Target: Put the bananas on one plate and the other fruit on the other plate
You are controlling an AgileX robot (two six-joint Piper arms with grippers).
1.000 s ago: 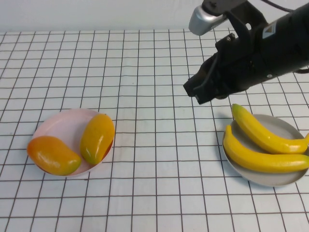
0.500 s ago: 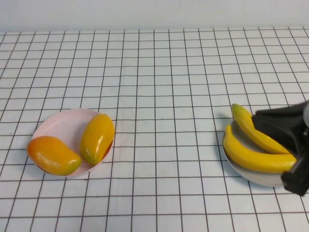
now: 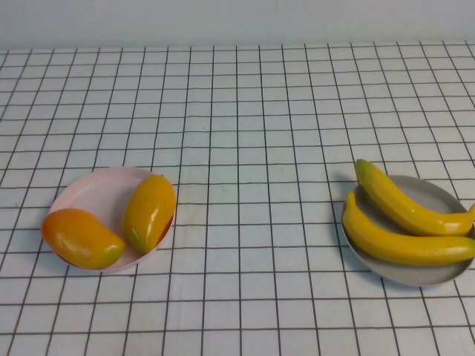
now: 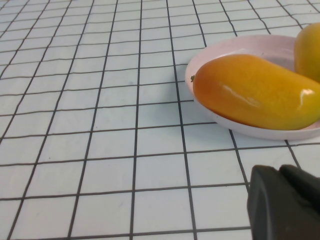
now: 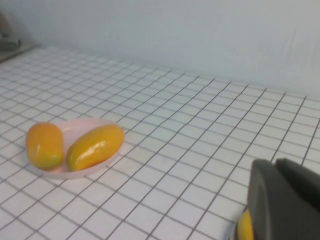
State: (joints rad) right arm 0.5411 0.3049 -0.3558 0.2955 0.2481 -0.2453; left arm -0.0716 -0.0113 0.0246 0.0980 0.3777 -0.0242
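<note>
Bananas (image 3: 401, 219) on grey plate (image 3: 434, 276); left hand (image 4: 285, 205), right hand (image 5: 282, 200) both clear.

Wide open gridded table (image 3: 252, 148) between the pink plate (image 3: 89, 189) and the grey plate (image 3: 430, 194), both grippers — left gripper (image 4: 285, 202), right gripper (image 5: 282, 200) — off to the near side of it, only mangoes (image 3: 148, 211) and bananas (image 3: 404, 245) blocking the plates themselves.

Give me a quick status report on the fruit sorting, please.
Left gripper low beside pink plate, right gripper clear. Bananas on grey plate, mangoes on pink. Nothing in the way.
</note>
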